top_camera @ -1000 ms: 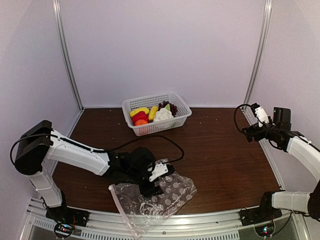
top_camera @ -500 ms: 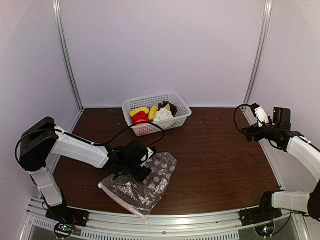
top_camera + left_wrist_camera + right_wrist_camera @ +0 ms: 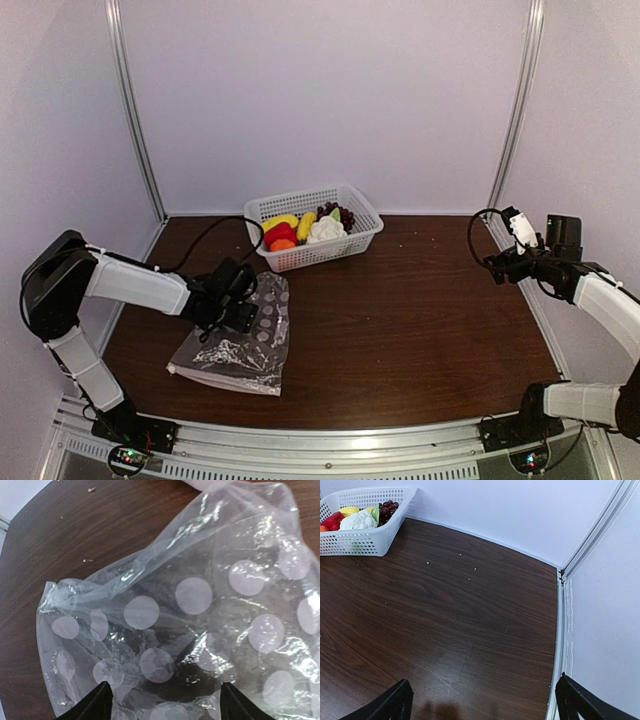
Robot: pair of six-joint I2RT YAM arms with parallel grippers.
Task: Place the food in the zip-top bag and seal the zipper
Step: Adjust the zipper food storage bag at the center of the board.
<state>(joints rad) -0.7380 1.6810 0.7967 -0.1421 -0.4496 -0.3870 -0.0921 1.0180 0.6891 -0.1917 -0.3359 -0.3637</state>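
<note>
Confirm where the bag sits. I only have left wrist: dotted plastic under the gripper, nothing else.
Observer: The zip-top bag lies flat on the left side of the table, close in front of the white basket.
Operator: Food in it yet?
Observer: None that I can see. The food sits piled in the basket.
Operator: Right arm?
Observer: The right gripper is open and holds nothing, up over the table's right edge, far from the bag.
</note>
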